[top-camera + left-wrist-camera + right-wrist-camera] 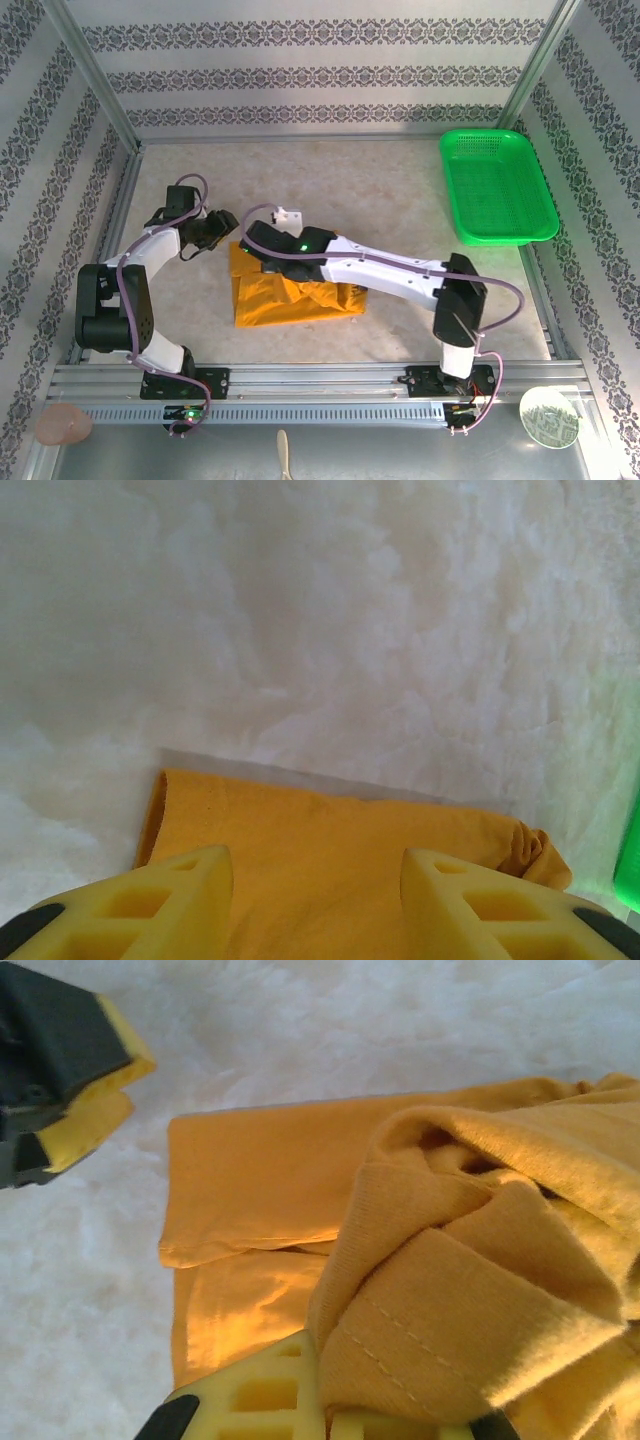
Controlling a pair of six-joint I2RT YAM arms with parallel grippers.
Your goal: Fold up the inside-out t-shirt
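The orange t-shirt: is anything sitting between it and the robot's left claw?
Nothing visible does. The left gripper hangs open at the t-shirt, with only bare cloth straight ahead of it. The right gripper pinches a bunched fold.

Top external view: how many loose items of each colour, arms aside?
Orange: 1, the mustard-orange cotton t-shirt
Green: 2, the green plastic basket and pale green round disc
Pink: 1, pink round lump
Beige: 1, thin beige stick
Total: 5
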